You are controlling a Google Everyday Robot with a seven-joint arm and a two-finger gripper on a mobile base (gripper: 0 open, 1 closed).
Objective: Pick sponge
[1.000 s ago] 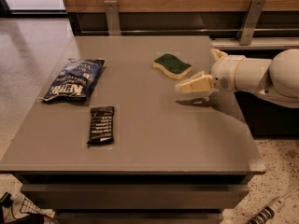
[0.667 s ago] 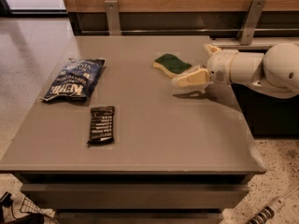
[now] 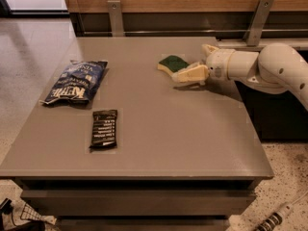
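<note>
The sponge, dark green on top with pale yellow foam below, lies flat on the grey table towards its far right. My gripper reaches in from the right on a white arm, low over the table and right beside the sponge. One cream-yellow finger sits just in front of and to the right of the sponge, almost touching it. The other finger shows behind, apart from the first. The gripper is open and holds nothing.
A blue chip bag lies at the table's left. A black snack bar lies in front of it. A wooden wall with metal brackets runs behind the table. The table's right edge is under my arm.
My gripper has moved left and farther back, closing in on the sponge's right side. The sponge, the bag and the bar have not moved.
</note>
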